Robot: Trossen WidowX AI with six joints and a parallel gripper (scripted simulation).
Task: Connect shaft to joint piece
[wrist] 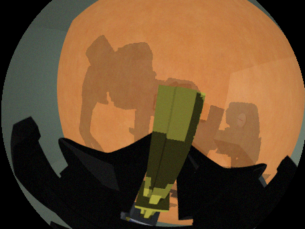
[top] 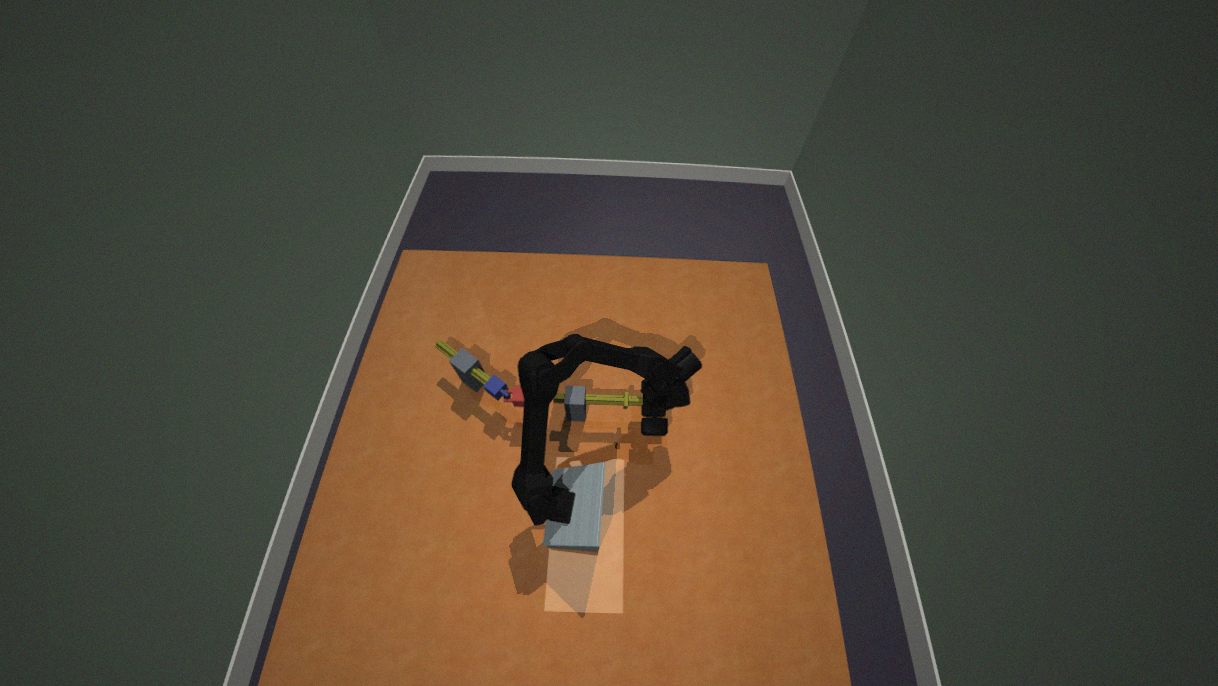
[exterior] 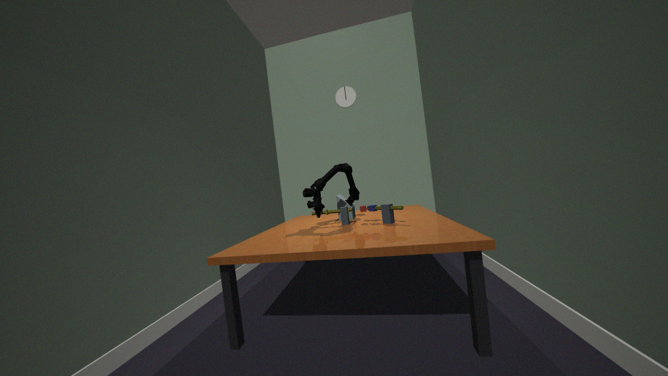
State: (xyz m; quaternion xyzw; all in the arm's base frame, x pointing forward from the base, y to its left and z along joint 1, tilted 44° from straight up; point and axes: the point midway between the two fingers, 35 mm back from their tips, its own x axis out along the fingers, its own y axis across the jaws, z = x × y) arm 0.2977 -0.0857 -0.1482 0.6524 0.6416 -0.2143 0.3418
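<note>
Reference: top view, 12 o'clock at its upper edge.
First shaft: yellow (top: 441, 345) (exterior: 398, 207), runs from 10 toward 4 o'clock; the first block (top: 464, 362) (exterior: 388, 214) carries it above the table (top: 724, 511) (exterior: 355, 249).
Joint piece: red (top: 516, 395) (exterior: 363, 208), at the 4 o'clock end of the blue mount (top: 496, 386) (exterior: 372, 208); appears aligned with the second shaft, partly under the arm (top: 535, 426) (exterior: 347, 177).
Opening: exterior view shows a short gap to the second shaft; not seated.
Second block: grey (top: 576, 402) (exterior: 345, 215), upright, guiding the second shaft (top: 606, 398) (exterior: 333, 211) (wrist: 180, 117) along 9 to 3 o'clock.
Collar: yellow (top: 626, 399) (exterior: 327, 211) (wrist: 152, 208), between block and hand; open travel toward 9 o'clock, probably limited by the block.
Hand: 2 fingers (top: 653, 407) (exterior: 318, 215) pinching the second shaft near its 3 o'clock end, likely for pushing room.
Next: judged a straight push toward 9 o'clock; skew could bind it.
</note>
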